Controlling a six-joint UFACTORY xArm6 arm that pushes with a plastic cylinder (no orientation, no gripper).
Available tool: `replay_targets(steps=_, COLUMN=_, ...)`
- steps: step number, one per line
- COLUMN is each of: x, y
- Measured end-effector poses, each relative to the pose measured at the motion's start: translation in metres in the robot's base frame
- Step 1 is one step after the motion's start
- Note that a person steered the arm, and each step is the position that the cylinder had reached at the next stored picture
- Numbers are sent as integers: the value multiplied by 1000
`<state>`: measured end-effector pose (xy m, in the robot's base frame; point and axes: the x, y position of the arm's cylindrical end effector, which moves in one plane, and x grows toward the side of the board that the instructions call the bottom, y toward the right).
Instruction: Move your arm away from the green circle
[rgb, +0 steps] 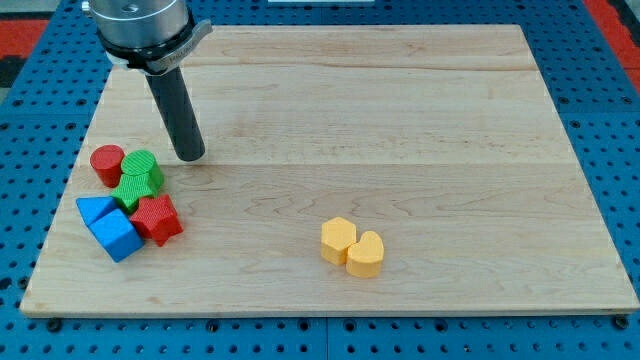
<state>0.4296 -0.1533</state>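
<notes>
Yellow hexagon and yellow heart-shaped block near view's bottom, well apart from my tip | no jaws, just a rod | green round ridged block just beside tip, toward view's left | step: retreat not yet made | next: slide tip across wooden surface toward view's right.

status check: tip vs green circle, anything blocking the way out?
My tip just right of and above the green circle, small gap. Red cylinder touching circle's left. Board open toward view's right.
</notes>
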Motion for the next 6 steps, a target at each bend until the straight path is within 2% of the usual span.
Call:
replay_targets(steps=3, x=-1, y=-11)
replay_targets(steps=5, x=-33, y=30)
replay_targets(steps=6, x=-38, y=24)
